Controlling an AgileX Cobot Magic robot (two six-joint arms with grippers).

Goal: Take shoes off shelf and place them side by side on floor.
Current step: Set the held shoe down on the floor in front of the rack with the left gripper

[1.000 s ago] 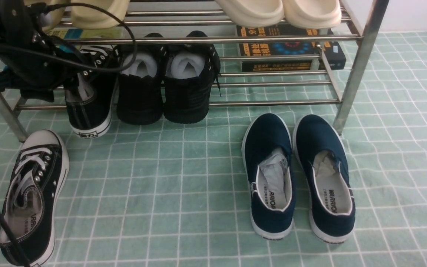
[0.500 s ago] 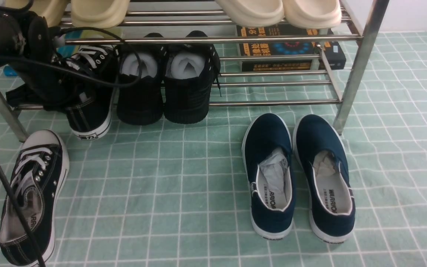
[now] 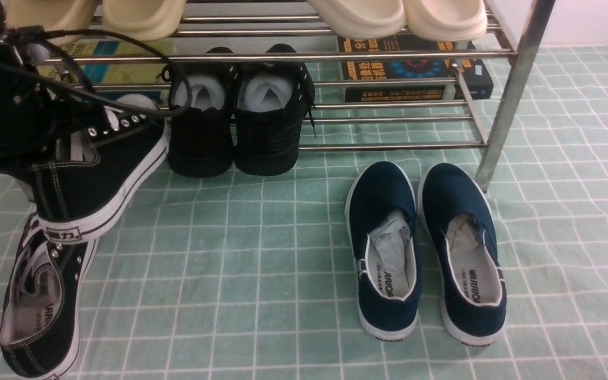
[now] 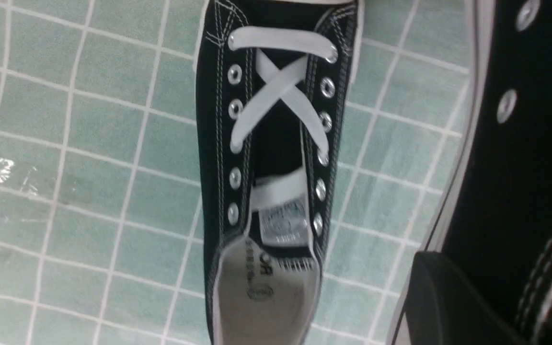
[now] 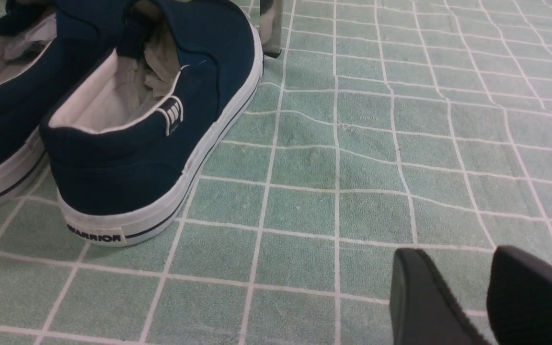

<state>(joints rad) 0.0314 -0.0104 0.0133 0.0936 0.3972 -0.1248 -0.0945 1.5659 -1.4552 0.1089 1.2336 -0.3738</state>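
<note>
Second sneaker in transit.
Our left end effector [image 4: 511, 306] pinches the black canvas sneaker [image 3: 98, 163] by its side, presumably keeping the sole downward for placing.

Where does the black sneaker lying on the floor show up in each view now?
Front view: lower left; the floor sneaker has its toe end hidden behind the held sneaker.
Left wrist view: near the middle, laces and opening visible, toe and heel cut off.
Right wrist view: not in it; navy slip-ons show instead.
Shared landmark: the floor's white-lined cloth.
</note>
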